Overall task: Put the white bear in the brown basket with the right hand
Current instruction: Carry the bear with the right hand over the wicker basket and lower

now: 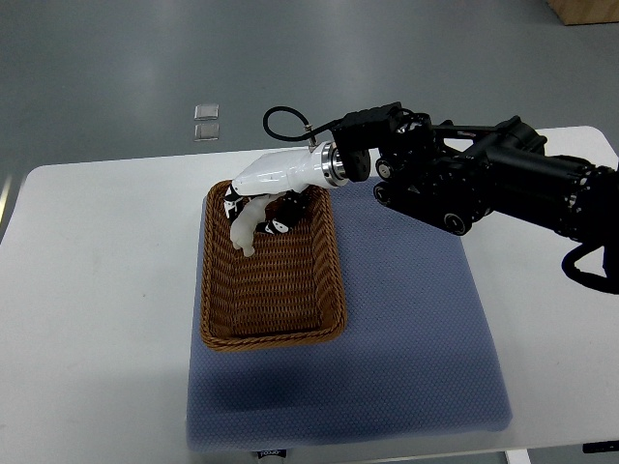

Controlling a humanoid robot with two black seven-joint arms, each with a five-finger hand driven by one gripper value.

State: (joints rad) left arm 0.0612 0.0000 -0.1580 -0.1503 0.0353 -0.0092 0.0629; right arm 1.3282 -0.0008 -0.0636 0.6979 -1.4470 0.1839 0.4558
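The right arm (pixel 484 184) came in from the picture's right edge, black and bulky, and reached across the white worktop (pixel 97 290) to the far end of the brown basket (pixel 329 271). Its robot hand (pixel 253 215), white-shelled with black joints, hung over the basket's far left corner with the fingers (pixel 242 235) curled downward. The white bear (pixel 243 230) seemed to be the pale shape among those fingers, but whether the hand gripped it or had let it go could not be told. That shape sat over the basket's far end, inside its rim. The basket lay on a blue-grey mat (pixel 406 348) spread over the worktop, towards the mat's left side. Two small clear squares (pixel 205 121) lay on the grey floor beyond the worktop.
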